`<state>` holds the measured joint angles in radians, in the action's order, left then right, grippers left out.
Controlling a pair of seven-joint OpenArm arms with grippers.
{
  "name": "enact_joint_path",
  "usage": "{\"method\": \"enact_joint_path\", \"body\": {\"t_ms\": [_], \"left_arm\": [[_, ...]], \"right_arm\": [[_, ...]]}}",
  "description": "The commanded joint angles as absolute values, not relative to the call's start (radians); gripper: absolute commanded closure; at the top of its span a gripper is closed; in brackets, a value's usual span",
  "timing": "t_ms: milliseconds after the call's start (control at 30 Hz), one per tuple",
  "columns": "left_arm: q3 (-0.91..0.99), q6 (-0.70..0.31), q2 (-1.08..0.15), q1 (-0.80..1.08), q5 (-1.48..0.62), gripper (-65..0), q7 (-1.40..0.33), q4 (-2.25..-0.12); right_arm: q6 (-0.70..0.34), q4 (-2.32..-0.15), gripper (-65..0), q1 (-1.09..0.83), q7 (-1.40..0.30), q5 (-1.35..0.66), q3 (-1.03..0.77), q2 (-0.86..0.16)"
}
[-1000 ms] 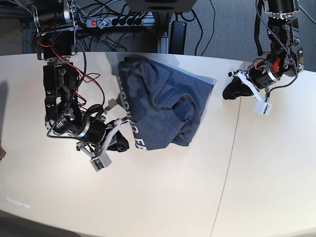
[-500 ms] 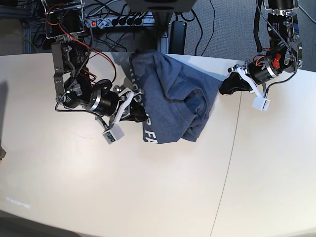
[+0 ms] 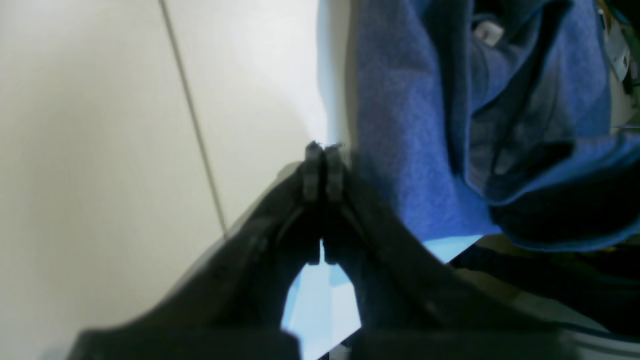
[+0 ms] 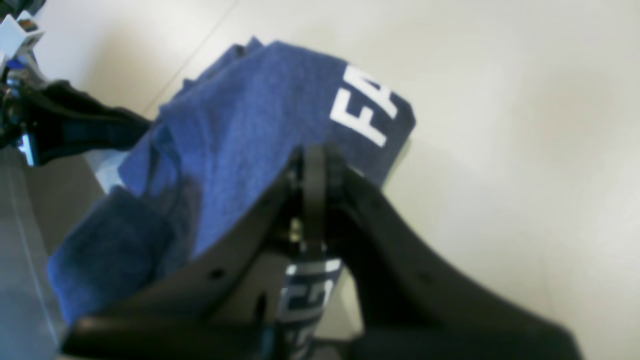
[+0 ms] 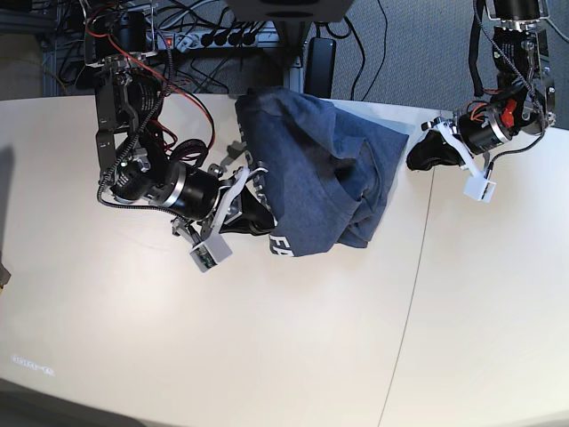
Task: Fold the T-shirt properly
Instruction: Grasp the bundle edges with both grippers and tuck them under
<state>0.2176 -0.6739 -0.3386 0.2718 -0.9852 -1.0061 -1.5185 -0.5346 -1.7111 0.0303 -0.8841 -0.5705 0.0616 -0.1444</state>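
Your right gripper (image 5: 258,212) is clamped on the shirt (image 5: 316,169) at its lettered edge and has dragged it right and farther back over the last second. The left gripper (image 5: 418,153), pinched closed and empty, stays just off the shirt's right corner. The shirt's bunched at the table's (image 5: 267,356) far edge, nowhere near flat.
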Motion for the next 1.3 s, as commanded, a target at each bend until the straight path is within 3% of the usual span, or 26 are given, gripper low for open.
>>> {"method": "enact_joint_path", "body": {"t_ms": [0,333,500,767,1000,1267], "left_arm": [[0.223,-0.698,-0.356,0.266,-1.004,0.0,-0.995,-1.532],[0.223,-0.698,-0.395,0.269,-0.997,0.0,-0.997,-1.532],[0.23,-0.698,-0.419,0.269,-1.245,0.0,-1.147,-1.533],[0.217,-0.698,-0.413,0.308,-1.328,0.0,-1.237,-1.684],[0.052,-0.698,-0.407,0.371,-1.298,0.0,-1.227,-2.003],[-0.203,-0.698,-0.361,0.369,-1.052,0.0,-1.084,-2.025]], "right_arm": [[-0.584,-1.732,0.0,0.046,-0.865,-0.594,0.065,-0.147],[-0.583,-1.74,0.0,0.061,-0.844,-0.532,0.084,-0.152],[-0.583,-1.738,0.0,0.078,-0.747,-0.459,0.084,-0.154],[-0.583,-1.657,0.0,0.218,-0.722,-0.451,0.086,-0.143],[-0.583,-1.398,0.0,0.378,-0.703,-0.428,0.097,-0.067],[-0.583,-1.184,0.0,0.516,-0.7,-0.358,0.295,-0.049]]}}
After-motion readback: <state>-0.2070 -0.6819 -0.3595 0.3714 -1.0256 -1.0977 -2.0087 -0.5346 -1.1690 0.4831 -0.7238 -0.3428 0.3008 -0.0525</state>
